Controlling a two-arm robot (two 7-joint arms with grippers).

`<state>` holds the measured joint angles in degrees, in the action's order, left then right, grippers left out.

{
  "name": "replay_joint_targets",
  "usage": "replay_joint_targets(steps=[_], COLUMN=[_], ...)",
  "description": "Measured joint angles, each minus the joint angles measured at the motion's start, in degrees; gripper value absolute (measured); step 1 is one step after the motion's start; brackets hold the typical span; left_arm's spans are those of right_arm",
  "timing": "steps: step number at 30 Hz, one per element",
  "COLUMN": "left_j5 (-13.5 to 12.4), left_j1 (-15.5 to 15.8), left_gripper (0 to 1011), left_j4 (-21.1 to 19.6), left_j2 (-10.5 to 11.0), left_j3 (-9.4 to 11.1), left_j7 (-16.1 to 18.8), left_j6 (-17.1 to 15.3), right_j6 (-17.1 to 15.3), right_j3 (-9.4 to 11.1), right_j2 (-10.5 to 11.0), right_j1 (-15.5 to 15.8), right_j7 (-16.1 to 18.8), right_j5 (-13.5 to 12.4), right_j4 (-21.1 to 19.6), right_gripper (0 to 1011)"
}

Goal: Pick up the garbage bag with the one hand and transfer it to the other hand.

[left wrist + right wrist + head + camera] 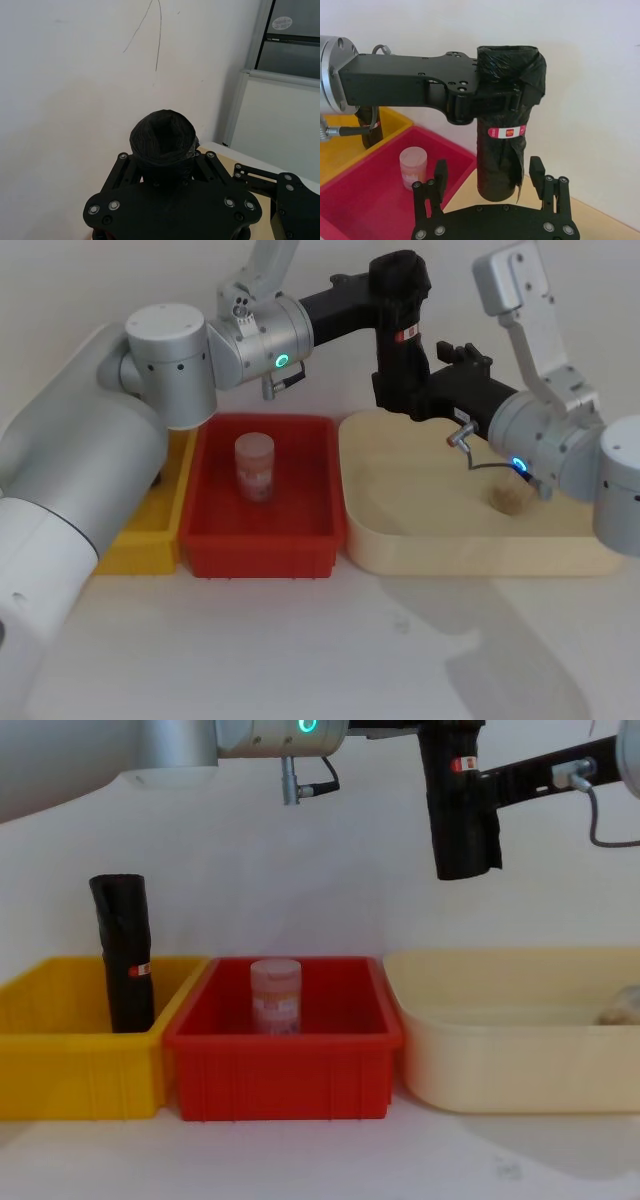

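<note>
The garbage bag (501,150), a black roll with a red-and-white label, hangs upright in the air above the left part of the beige tray. The one hand, my left gripper (492,100) on the teal-ringed arm, is shut on the roll's upper part. The other hand, my right gripper (488,175) on the blue-ringed arm, is open, with a finger on each side of the roll's lower end and a gap on both sides. In the head view the bag (402,360) sits between the left gripper (392,302) and the right gripper (415,390).
A second black roll (125,955) stands in the yellow bin (60,1060) at the left. The red bin (285,1065) holds a pinkish jar (275,995). A beige tray (520,1070) at the right holds a small brown lump (511,498). A white wall is close behind.
</note>
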<state>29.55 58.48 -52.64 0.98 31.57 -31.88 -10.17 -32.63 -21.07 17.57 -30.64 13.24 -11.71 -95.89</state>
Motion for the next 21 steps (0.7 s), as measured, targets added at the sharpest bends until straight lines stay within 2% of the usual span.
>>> replay_joint_targets(steps=[13,21], left_j5=[0.0,0.0], left_j1=[0.0,0.0], left_gripper=[342,342], left_j4=[0.0,0.0], left_j2=[0.0,0.0], left_j3=[0.0,0.0], left_j7=[0.0,0.0], left_j6=[0.0,0.0], right_j6=[-0.1,1.0], right_j3=[-1.6,-2.4], right_j2=[-2.3,-4.0], right_j1=[-2.2,-3.6], right_j7=[-1.9,-3.7], right_j5=[2.7,4.5], right_j4=[2.5,5.3], right_gripper=[1001,1001])
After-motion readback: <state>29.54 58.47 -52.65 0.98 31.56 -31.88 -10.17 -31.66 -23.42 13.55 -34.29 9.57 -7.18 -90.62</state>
